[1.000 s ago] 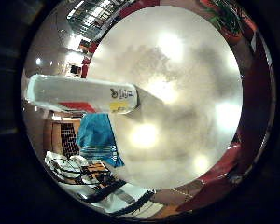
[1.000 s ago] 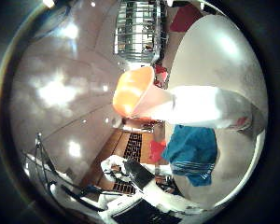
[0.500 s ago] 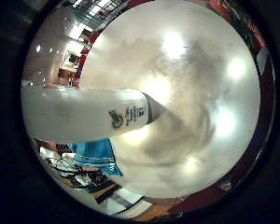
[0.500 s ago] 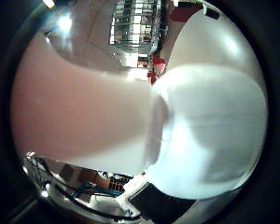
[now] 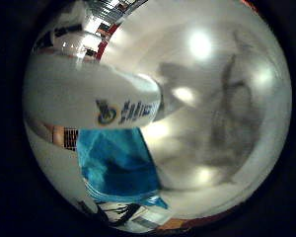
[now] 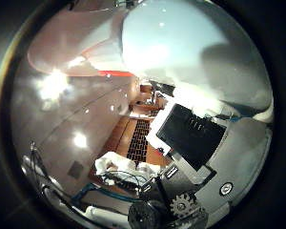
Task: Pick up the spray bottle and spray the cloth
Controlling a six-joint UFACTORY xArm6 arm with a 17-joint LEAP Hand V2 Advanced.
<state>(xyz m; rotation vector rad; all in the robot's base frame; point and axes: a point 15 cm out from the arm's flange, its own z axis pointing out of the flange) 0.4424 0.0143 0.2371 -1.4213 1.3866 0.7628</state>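
The spray bottle [image 5: 89, 96] lies right against my palm, its white body with a blue and yellow mark filling much of the little finger side view. Its pale orange spray head [image 6: 71, 43] shows in the thumb side view, beside the white body. A black and white finger [image 6: 198, 136] of my right hand [image 6: 190, 191] curls in and reaches up to the bottle's body. The blue cloth [image 5: 116, 163] lies on the glossy light table [image 5: 212, 128], just beyond the bottle. Whether the bottle's base rests on the table is hidden.
Shadows of the bottle and my fingers fall across the table [image 5: 232, 113], which mirrors ceiling lights. Past the table edge are a brown floor with a dark grid mat [image 6: 138, 138] and white clutter [image 6: 119, 167].
The bottle has come nearer to the palm over the second and now fills more of both views. A finger has curled into the thumb side view, up to the bottle.
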